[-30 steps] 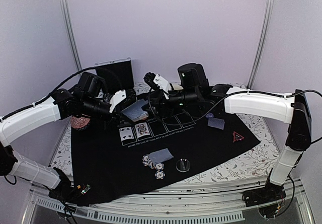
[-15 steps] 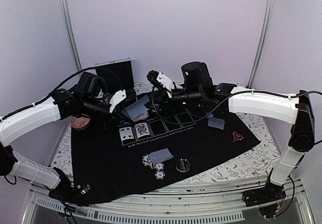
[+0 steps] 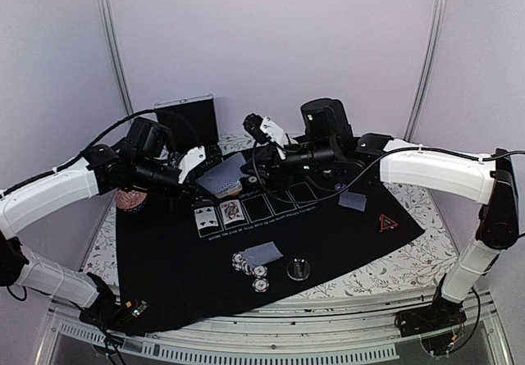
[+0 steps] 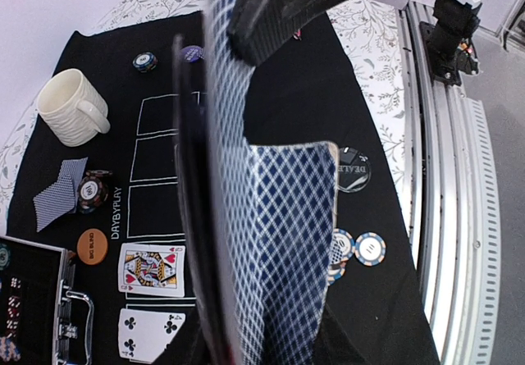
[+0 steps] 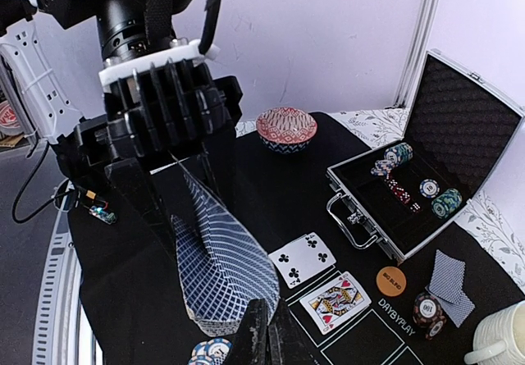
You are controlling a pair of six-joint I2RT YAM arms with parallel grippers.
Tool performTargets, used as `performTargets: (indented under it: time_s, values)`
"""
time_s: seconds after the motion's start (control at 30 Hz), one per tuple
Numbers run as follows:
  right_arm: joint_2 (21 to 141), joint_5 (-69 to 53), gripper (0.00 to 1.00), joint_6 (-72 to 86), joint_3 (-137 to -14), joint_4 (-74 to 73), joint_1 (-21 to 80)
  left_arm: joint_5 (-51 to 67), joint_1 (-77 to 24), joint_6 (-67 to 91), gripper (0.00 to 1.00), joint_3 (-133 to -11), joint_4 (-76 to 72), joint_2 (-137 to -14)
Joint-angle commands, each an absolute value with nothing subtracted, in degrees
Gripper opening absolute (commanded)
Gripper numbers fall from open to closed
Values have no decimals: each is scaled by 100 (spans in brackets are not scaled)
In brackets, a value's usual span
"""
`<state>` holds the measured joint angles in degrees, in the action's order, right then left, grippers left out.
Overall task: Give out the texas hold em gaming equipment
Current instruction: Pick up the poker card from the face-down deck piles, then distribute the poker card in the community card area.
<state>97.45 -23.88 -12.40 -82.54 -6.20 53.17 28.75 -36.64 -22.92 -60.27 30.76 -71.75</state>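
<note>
My left gripper [image 3: 203,186] is shut on a deck of grey-blue-backed playing cards [image 3: 223,178], held above the black mat. In the left wrist view the deck [image 4: 287,234] fills the middle. My right gripper [image 5: 267,336] is shut on the edge of the top card [image 5: 221,258], which bends up off the deck; this gripper also shows in the top view [image 3: 248,175]. Two face-up cards, a clubs card [image 3: 205,215] and a hearts court card [image 3: 233,210], lie in the mat's printed boxes. Striped poker chips [image 3: 248,264], face-down cards [image 3: 264,253] and a dark dealer disc [image 3: 298,269] lie near the front.
An open chip case [image 5: 426,184] stands at the back left, a patterned bowl [image 5: 285,129] beside it. An orange disc [image 5: 391,280], a cream mug [image 4: 72,107], a red-edged triangle [image 3: 388,223], a purple disc [image 3: 342,188] and more face-down cards [image 3: 353,201] sit on the mat.
My right arm has drawn back a little to the right with the top card pinched, lifting it off the deck. My left arm has held still.
</note>
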Motion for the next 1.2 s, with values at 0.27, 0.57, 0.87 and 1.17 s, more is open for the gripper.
performTargets:
  time_s: [0.27,0.57,0.87,1.17]
  values:
    - [9210,-1990,2,-1520,-8339,-1239,5267,2981,-3725,-2380,27,-6158,2928,-7175]
    - [8144,-1225,2,-1879,-8074,-962,5261,2749,-3697,-2174,27,-6129,2782,-7258]
    - [8058,830,2,-2115,-7368,-379,5255,2433,-3275,-1711,27,-6202,2599,-7268]
    - [9939,1888,2,-3245,-7428,127,5271,1795,-2875,-1445,26,-6184,2598,-7302]
